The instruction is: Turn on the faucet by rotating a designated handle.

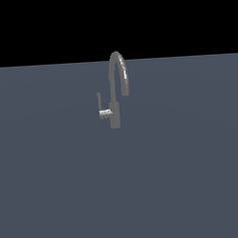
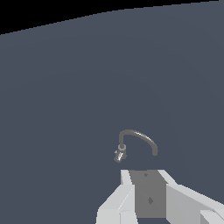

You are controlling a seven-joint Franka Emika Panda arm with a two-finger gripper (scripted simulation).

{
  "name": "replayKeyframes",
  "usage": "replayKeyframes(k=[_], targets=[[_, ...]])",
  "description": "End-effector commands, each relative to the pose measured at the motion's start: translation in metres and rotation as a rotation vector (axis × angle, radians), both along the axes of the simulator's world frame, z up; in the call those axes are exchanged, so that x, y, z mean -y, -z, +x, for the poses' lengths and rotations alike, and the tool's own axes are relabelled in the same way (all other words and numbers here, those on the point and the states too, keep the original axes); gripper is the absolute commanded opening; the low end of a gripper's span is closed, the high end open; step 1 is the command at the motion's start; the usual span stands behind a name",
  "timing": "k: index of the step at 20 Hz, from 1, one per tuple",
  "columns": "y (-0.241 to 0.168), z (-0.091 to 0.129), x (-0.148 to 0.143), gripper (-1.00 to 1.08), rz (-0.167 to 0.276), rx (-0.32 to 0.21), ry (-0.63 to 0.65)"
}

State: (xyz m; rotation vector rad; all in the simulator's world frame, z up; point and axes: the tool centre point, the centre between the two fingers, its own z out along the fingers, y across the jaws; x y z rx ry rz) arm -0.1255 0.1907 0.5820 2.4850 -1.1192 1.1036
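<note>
A small grey faucet (image 1: 115,111) stands on the blue-grey floor, its gooseneck spout (image 1: 118,66) arching toward the exterior view's right. The handle (image 1: 99,102) is a thin lever pointing up from a short stub on the side of the body at the exterior view's left. In the wrist view the faucet (image 2: 136,135) is seen from above and some way off, with the handle (image 2: 119,155) at the end of its body. My gripper (image 2: 145,176) is open, its white fingers (image 2: 126,177) spread with nothing between them, well short of the faucet. The arm does not show in the exterior view.
A flat blue-grey floor (image 1: 55,184) stretches around the faucet, ending at a black background behind it. No other object is in view.
</note>
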Motion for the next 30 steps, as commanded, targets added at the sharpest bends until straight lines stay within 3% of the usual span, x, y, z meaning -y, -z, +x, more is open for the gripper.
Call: replayKeyframes(k=[1, 8, 14, 22, 30], targets=[[0.017, 0.020, -0.011, -1.00, -0.011, 0.026, 0.040], [0.083, 0.082, -0.024, -1.00, -0.036, 0.075, 0.152], [0.158, 0.136, -0.014, -1.00, -0.043, 0.093, 0.252], [0.280, 0.195, 0.031, -1.00, -0.027, 0.090, 0.403], [0.378, 0.219, 0.084, -1.00, 0.001, 0.075, 0.532]])
